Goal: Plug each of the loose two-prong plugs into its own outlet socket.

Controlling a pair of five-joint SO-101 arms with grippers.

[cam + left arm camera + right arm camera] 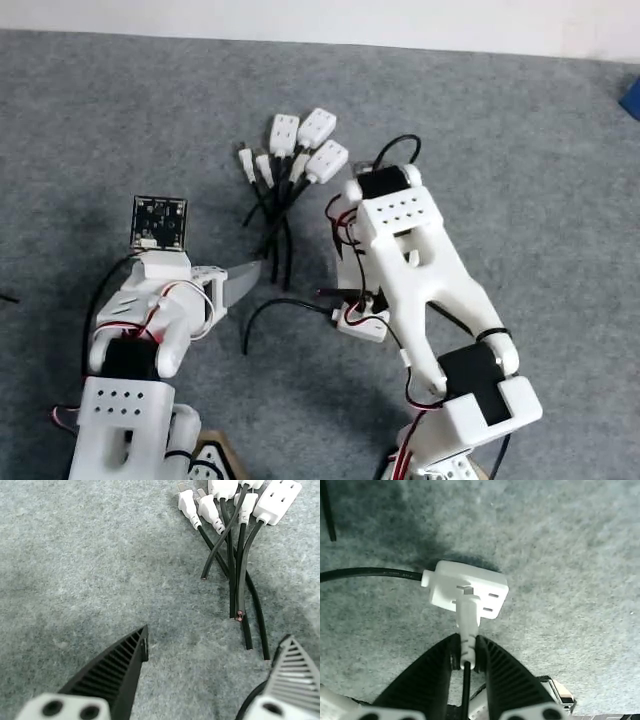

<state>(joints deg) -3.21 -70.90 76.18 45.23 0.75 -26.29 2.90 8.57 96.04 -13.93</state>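
My right gripper point(466, 652) is shut on a white two-prong plug point(468, 621), whose front end meets the face of a white outlet socket point(466, 590) lying on the grey carpet. In the high view that socket point(362, 323) sits under the right arm, at the right gripper point(350, 302). My left gripper point(215, 652) is open and holds nothing, just short of a pile of black cords. The pile holds three loose white plugs point(189, 504) point(210, 511) and white outlet sockets point(278, 500). From above, the left gripper point(238, 285) is below the plugs point(255, 163) and sockets point(317, 128).
Black cord ends point(275, 235) fan out between the two arms. A loose black cord point(285, 305) curves from the right arm's socket toward the left arm. A blue object point(632, 96) shows at the far right edge. Grey carpet point(110, 120) covers the table.
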